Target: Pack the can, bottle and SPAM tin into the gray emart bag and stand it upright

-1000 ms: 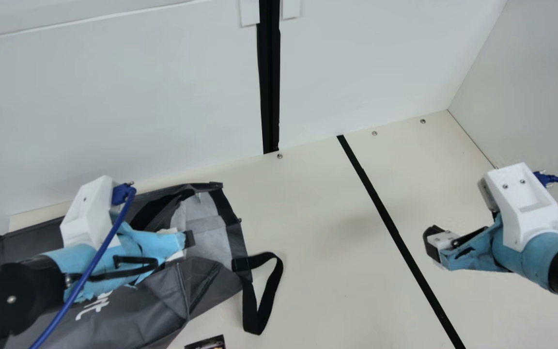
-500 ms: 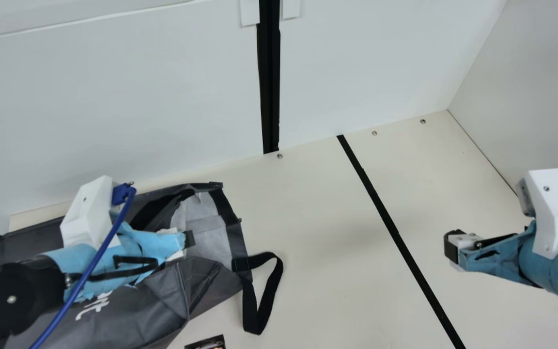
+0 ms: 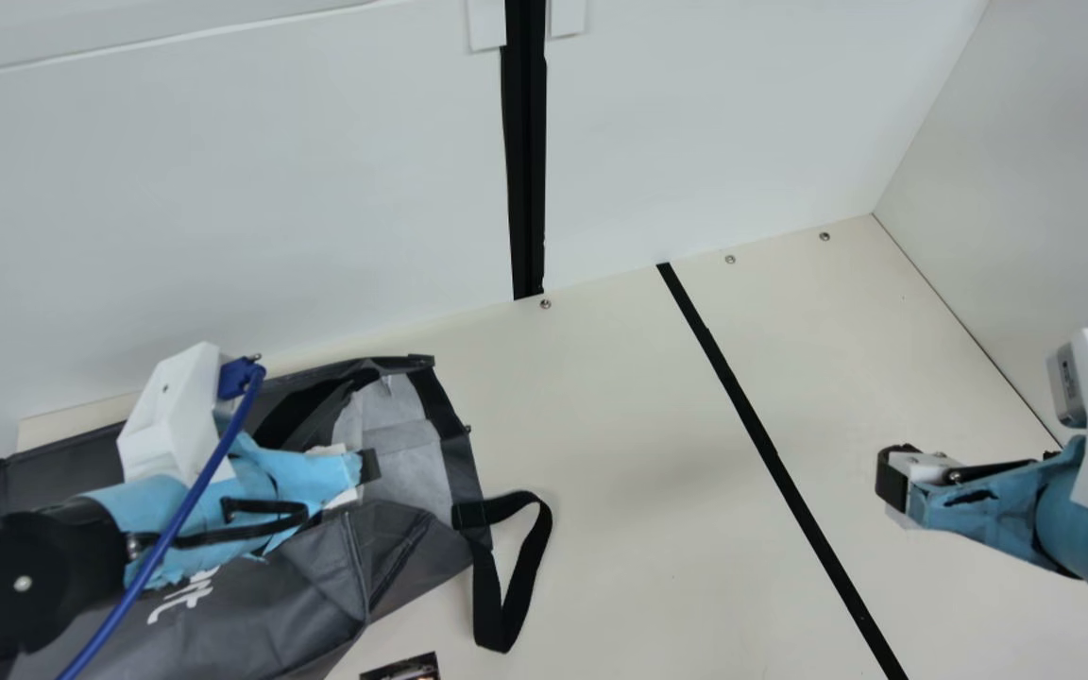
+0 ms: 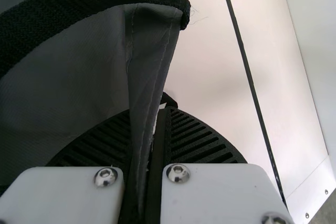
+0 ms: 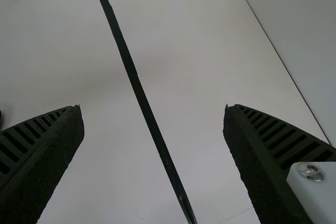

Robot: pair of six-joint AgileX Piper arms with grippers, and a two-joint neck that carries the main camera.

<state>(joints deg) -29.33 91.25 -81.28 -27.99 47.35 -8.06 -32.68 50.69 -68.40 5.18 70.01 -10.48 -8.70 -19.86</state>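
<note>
The gray emart bag (image 3: 261,604) lies on its side at the left of the main view, its mouth facing right and a black strap handle (image 3: 497,576) spread on the table. My left gripper (image 3: 369,466) is at the bag's mouth. In the left wrist view my left gripper (image 4: 149,145) is closed on a fold of the bag's gray fabric (image 4: 149,77). My right gripper (image 3: 893,482) hangs over the table at the right; in the right wrist view my right gripper (image 5: 155,129) stands wide open with nothing between its fingers.
At the main view's bottom edge, near the bag, shows the corner of a dark printed item (image 3: 402,668). A black tape line (image 3: 761,434) crosses the cream table (image 3: 620,529). White walls (image 3: 223,208) stand behind and at the right.
My right arm has moved to the right in the main view, away from the bag. The left arm and the bag have stayed still.
</note>
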